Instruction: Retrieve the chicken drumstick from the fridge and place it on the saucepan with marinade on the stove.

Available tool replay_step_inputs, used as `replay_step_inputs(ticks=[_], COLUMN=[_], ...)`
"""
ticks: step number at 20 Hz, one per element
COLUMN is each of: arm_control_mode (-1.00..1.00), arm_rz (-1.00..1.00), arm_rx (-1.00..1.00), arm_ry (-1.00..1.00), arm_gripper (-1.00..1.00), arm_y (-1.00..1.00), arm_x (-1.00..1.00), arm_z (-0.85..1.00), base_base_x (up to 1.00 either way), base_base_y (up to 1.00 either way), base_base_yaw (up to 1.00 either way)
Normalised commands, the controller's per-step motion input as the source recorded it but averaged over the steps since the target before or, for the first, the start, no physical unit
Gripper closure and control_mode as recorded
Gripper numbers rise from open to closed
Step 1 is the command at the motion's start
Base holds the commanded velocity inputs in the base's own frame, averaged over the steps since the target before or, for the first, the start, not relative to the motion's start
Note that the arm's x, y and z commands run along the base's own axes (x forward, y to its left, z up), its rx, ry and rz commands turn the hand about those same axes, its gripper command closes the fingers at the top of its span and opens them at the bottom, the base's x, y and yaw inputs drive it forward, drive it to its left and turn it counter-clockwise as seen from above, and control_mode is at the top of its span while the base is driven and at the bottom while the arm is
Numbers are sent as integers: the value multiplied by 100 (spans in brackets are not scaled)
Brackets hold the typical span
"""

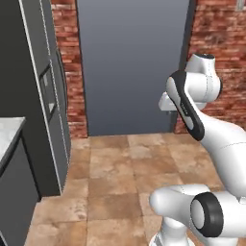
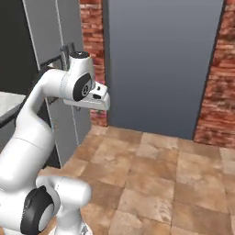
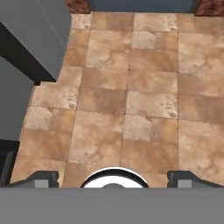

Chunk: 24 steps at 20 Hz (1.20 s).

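Pincer [image 3: 113, 178] spread wide and empty, aimed down at the tiled floor [image 3: 144, 100] — the closed fridge [image 1: 45, 91] stands off to its left, doors shut, the drumstick presumably still inside — so the arm must turn that way.

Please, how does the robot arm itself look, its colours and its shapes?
The arm has smooth, rounded, glossy white links with black bands and black round caps at the joints. The gripper has two small dark grey, blocky finger tips. No cables show, only small light markings on the black parts.
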Motion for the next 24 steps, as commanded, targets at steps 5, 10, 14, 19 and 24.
replay_step_inputs(ticks=[5,10,14,19,24], arm_control_mode=[100,100,100,100,100], arm_rz=[0,0,0,0,0], arm_rx=[0,0,0,0,0], arm_ry=[0,0,0,0,0], arm_gripper=[-100,-100,-100,-100,-100], arm_y=[0,0,0,0,0], arm_x=[0,0,0,0,0], arm_z=[0,0,0,0,0], base_base_x=[0,0,0,0,0], base_base_y=[1,-42,-100,-100,-100], base_base_yaw=[100,73,44,37,41])
